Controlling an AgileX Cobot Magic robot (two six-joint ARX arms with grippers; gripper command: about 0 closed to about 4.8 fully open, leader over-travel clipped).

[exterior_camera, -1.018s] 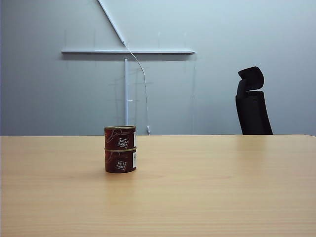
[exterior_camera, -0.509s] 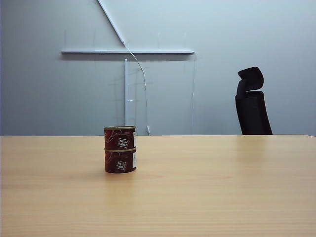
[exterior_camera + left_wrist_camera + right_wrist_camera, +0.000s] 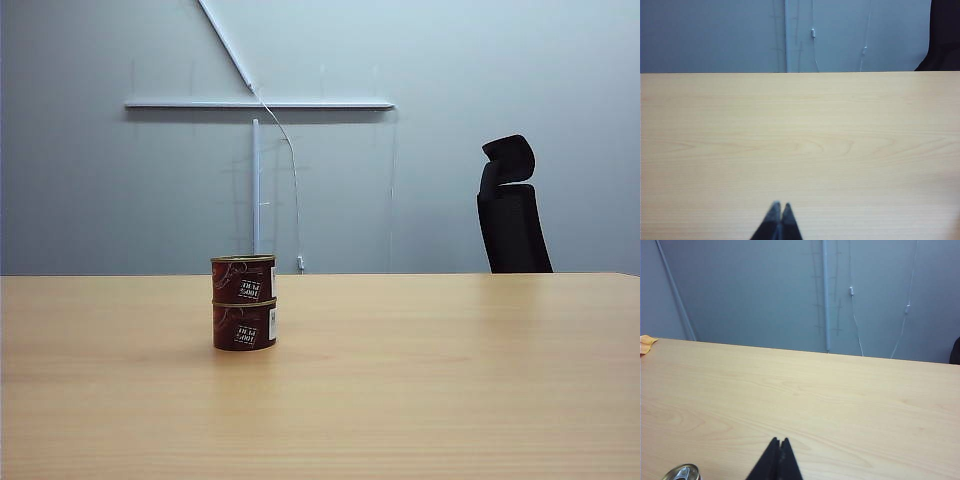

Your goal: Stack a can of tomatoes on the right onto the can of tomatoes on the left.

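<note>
Exterior view: upper can [image 3: 243, 279] atop lower can [image 3: 244, 327]; left gripper [image 3: 779, 207] and right gripper [image 3: 779, 442] out of frame (jaws clenched, empty).

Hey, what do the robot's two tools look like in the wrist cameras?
Little shows. The left tool appears as two slim, dark, pointed fingertips, slightly blurred, tapering to narrow tips. The right tool looks the same: plain black, wedge-shaped. No arm links appear in any view.

Upper can [image 3: 243, 279] label: "100% PURE", upside down.
</note>
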